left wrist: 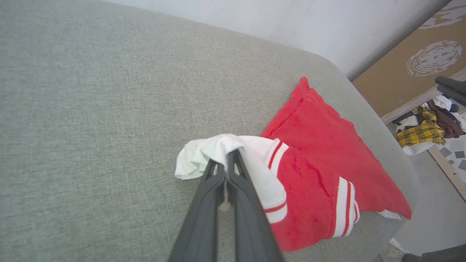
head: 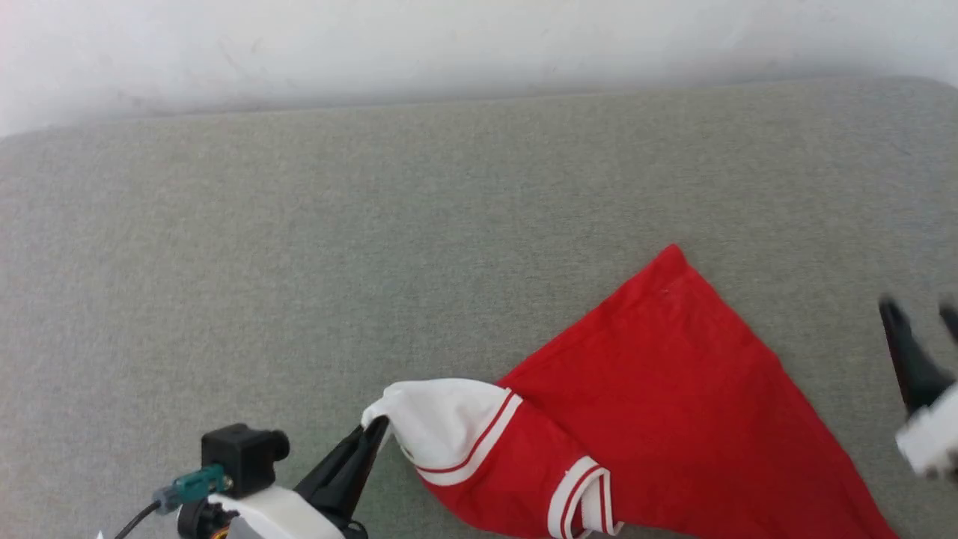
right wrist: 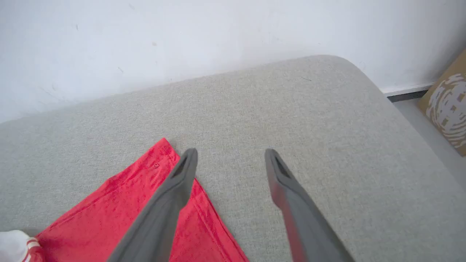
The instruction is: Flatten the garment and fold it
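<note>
The garment (head: 658, 389), a red jersey with white sleeves and red-white striped trim, lies crumpled on the grey cushion at the lower right of the head view, one red corner pointing away. My left gripper (head: 376, 430) is shut on the tip of its white sleeve (left wrist: 225, 151), seen close in the left wrist view. My right gripper (head: 919, 313) stands open at the right edge, blurred, just past the jersey's (right wrist: 120, 203) right hem, with nothing between its fingers (right wrist: 182, 171). The letters and number are hidden.
The grey cushioned surface (head: 374, 239) runs back to a white wall (head: 449, 45). Its rounded right end (left wrist: 382, 120) drops to the floor, where a brown board (left wrist: 418, 65) and a pile of clothes (left wrist: 426, 127) lie.
</note>
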Robot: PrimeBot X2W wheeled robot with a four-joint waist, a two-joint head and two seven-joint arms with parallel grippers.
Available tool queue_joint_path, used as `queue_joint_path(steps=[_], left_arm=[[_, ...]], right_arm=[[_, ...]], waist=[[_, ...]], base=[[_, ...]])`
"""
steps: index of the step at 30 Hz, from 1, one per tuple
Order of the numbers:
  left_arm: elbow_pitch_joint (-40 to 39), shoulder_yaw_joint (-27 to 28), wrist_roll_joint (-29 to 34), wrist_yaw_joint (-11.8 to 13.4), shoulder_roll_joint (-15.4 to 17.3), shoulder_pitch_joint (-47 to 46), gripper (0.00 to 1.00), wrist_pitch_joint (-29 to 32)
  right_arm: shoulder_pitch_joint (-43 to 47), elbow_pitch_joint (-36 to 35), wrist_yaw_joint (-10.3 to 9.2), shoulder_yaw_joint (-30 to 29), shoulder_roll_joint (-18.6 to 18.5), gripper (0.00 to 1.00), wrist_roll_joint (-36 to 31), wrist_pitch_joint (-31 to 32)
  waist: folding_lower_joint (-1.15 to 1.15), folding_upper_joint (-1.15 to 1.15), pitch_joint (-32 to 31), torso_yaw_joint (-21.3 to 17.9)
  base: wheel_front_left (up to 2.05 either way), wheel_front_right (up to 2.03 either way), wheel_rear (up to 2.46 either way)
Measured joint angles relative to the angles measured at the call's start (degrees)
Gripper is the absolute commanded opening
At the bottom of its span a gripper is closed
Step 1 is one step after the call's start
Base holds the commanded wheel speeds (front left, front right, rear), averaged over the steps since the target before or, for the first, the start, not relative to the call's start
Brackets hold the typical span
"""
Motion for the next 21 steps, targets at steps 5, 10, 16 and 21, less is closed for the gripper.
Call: queue_joint_path(steps=[5, 10, 16, 21], left_arm=[[0.3, -1.4, 0.6, -1.8, -0.9, -3.6, 0.00, 0.3], [2.1, -2.7, 0.6, -3.7, -2.2, -7.1, 0.00, 0.4], [4.2, -3.7, 0.9, -5.2, -3.8, -9.8, 0.00, 0.1], [5.7, -4.1, 1.1, -6.1, -4.5, -11.1, 0.00, -0.6]], right_arm=[[-10.7, 2.0, 0.00, 6.8, -2.5, 1.00, -1.8, 5.7], [-17.5, 10.5, 0.00, 13.4, -5.4, 1.00, -3.0, 10.1], [-20.3, 18.4, 0.00, 16.6, -7.4, 1.00, -3.6, 12.1], [-20.9, 21.1, 0.00, 17.3, -9.0, 1.00, -3.7, 12.0]], waist=[[0.01, 0.00, 2.3, 1.7], [0.02, 0.00, 5.3, 4.1], [0.03, 0.01, 8.5, 7.4], [0.02, 0.01, 11.1, 9.5]], base=[[0.00, 0.00, 0.00], [0.00, 0.00, 0.00], [0.00, 0.00, 0.00], [0.00, 0.00, 0.00]])
